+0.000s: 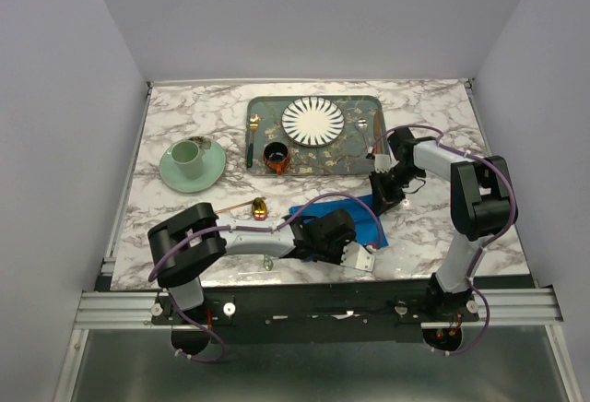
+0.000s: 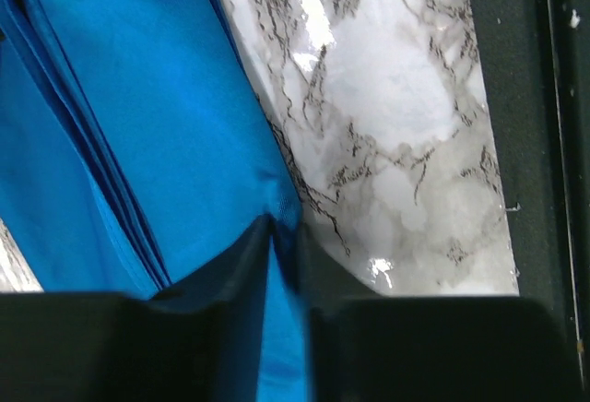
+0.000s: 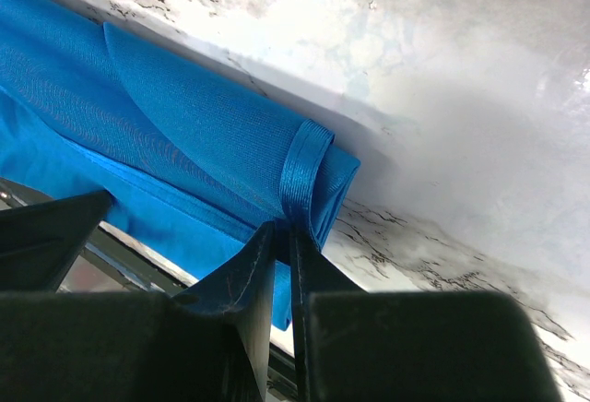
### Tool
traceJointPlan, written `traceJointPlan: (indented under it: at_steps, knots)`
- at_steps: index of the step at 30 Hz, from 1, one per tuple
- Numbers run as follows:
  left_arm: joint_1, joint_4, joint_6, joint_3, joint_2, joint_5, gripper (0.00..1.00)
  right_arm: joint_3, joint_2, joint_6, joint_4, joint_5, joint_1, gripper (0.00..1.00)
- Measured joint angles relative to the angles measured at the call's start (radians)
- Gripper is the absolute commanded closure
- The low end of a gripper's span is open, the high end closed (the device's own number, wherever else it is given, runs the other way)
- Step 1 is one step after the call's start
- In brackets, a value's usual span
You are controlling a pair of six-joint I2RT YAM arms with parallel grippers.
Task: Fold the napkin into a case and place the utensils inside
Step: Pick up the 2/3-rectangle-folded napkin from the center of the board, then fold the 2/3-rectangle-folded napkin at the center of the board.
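The napkin (image 1: 364,220) lies on the marble surface (image 1: 433,144) close to its near edge, a little right of the middle. It is folded over on itself into a long blue band running roughly along that edge, and both arms hide parts of it in the overhead view. The left end effector (image 1: 323,234) sits over the band's left part. In the left wrist view its jaws (image 2: 281,236) are drawn close together, with a fold of the blue cloth (image 2: 166,125) filling the narrow gap between them, so it has the napkin pinched at the side towards the near edge. Several stacked layers show as parallel creases beside the grip. The right end effector (image 1: 380,197) is at the band's right end, on the side away from the near edge. In the right wrist view its fingers (image 3: 284,231) are almost touching and nip the hemmed corner of the cloth (image 3: 184,116), where the stitched border curls up over the folded layers. The spoon (image 1: 261,206) lies on the bare marble just left of the napkin, apart from it, its gold bowl towards the far edge. The fork (image 1: 232,206) shows as a thin copper-pink line just beyond it, towards the left edge, its tines too small to make out. Along the far edge sits a grey-green tray (image 1: 355,164) carrying a striped plate (image 1: 312,121). A green cup on a saucer (image 1: 192,164) stands nearer the left edge.
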Motion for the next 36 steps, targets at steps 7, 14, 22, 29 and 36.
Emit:
traceJointPlan:
  at_steps: [7, 14, 22, 29, 36]
  knots:
    - [0.005, -0.003, 0.0, 0.023, 0.023, -0.002, 1.0, 0.0, 0.0, -0.003, 0.0, 0.0, 0.0, 0.81]
    - [0.053, -0.066, -0.038, 0.067, 0.037, 0.072, 1.0, 0.0, 0.0, -0.011, -0.001, 0.0, 0.0, 0.81]
    - [0.167, -0.211, -0.12, 0.194, 0.039, 0.247, 1.0, 0.0, 0.0, -0.022, -0.002, 0.0, 0.0, 0.82]
    - [0.275, -0.274, -0.184, 0.339, 0.106, 0.37, 1.0, 0.004, 0.002, -0.028, -0.006, 0.0, 0.0, 0.82]
    - [0.369, -0.319, -0.26, 0.439, 0.214, 0.47, 1.0, 0.024, 0.017, -0.041, -0.021, 0.0, 0.0, 0.82]
